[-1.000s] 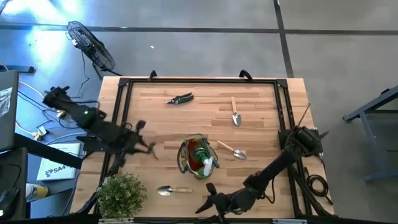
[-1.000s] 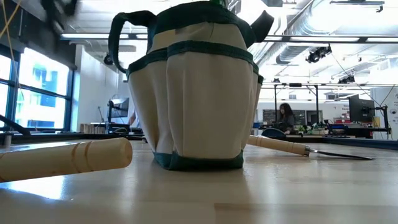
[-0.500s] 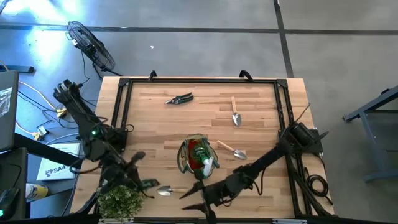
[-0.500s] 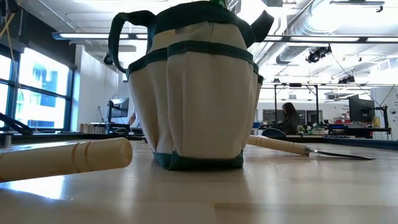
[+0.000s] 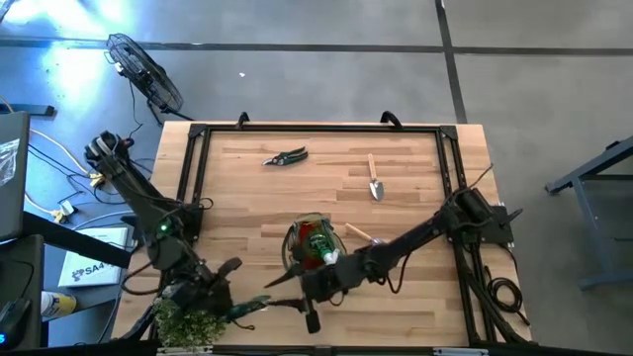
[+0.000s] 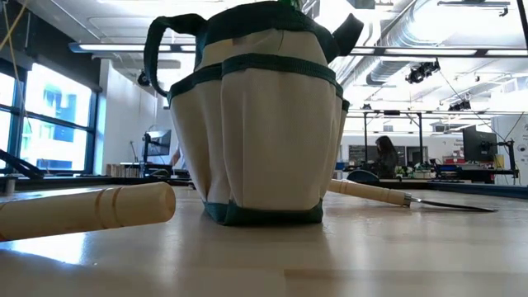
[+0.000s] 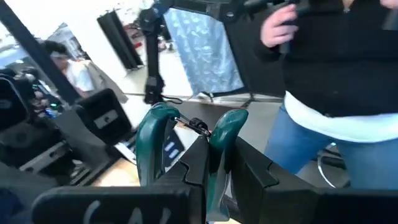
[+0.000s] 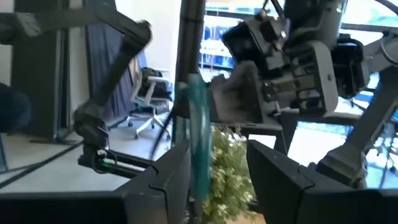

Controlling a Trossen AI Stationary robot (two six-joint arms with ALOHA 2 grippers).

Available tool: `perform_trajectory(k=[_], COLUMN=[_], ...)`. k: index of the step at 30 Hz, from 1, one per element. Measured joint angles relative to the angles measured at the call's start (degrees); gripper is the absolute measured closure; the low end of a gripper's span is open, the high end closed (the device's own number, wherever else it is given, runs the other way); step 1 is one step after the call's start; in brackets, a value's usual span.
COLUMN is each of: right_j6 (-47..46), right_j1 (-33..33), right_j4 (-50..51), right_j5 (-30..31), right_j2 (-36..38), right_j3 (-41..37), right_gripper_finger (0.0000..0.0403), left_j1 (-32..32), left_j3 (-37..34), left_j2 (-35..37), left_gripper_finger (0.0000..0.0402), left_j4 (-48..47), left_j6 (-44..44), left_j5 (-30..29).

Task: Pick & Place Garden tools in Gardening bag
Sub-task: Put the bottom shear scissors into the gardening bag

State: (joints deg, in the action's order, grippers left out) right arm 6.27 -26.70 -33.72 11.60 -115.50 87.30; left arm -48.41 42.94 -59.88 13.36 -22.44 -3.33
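Count, high view: one gardening bag (image 5: 313, 244), centre of frame. Trowels visible: two, one upper right (image 5: 374, 178), one partly hidden just right of the bag (image 5: 356, 233). Pruning shears (image 5: 286, 156): two, one upper centre, one in the left pincer. Bushy plant (image 5: 188, 323): one, lower left. Robot arms: two.

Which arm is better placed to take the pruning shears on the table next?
Probably the left: the pruning shears lie on its side, while the right pincer would have to reach past the gardening bag.
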Motion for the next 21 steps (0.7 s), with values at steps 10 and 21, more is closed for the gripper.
perform_trajectory(k=[10, 21], right_j6=[-1.09, -1.98], right_j1=[0.86, 2.08], right_j4=[11.06, 13.82], right_j5=[-2.60, -3.66], right_j2=[0.00, 0.09], right_j3=[1.90, 1.98], right_gripper_finger=[0.0254, 0.0256], left_j1=[9.40, 16.30], left_j3=[0.00, 0.00], left_j2=[-3.82, -3.76], left_gripper_finger=[0.0366, 0.0366], left_j4=[3.21, 3.20], left_j6=[0.59, 3.48], left_j5=[7.65, 16.43])
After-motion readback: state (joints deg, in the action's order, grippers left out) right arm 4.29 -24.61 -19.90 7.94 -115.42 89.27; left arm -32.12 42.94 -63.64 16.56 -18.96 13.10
